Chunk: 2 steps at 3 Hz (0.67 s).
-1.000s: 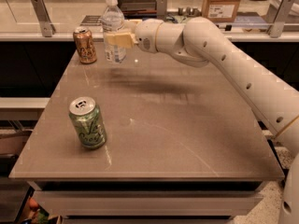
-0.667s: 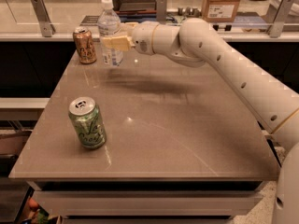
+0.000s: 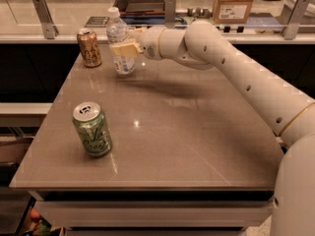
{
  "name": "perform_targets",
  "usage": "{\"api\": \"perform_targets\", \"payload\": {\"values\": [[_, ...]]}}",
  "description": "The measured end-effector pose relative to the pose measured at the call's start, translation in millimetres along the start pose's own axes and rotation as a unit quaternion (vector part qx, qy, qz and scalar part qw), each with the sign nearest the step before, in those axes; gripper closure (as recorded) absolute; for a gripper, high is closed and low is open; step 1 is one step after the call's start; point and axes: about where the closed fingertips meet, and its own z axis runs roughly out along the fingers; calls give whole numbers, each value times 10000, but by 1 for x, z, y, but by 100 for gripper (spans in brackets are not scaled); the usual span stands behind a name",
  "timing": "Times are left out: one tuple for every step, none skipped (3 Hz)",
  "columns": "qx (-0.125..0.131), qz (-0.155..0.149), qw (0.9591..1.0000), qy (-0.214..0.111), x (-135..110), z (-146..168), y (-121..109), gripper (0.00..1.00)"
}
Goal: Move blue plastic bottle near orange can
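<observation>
The blue plastic bottle [image 3: 119, 41], clear with a white cap, stands upright at the far left of the brown table [image 3: 197, 127]. My gripper [image 3: 123, 47] is closed around its middle, reaching in from the right on the white arm [image 3: 231, 68]. The orange can [image 3: 89, 47] stands just left of the bottle near the table's far left corner, a small gap between them.
A green can [image 3: 92, 129] with dark script stands near the table's front left. Behind the table runs a counter with metal posts [image 3: 43, 14], a dark tray [image 3: 142, 1] and a cardboard box [image 3: 234, 4].
The gripper and bottle have moved slightly left, closer to the orange can, and lower towards the table. The cans have not moved.
</observation>
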Motion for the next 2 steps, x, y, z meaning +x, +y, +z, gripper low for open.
{"api": "perform_targets", "payload": {"values": [[-13, -2, 10000, 2, 0, 2, 1, 84], [-36, -1, 10000, 0, 0, 4, 3, 59]]}}
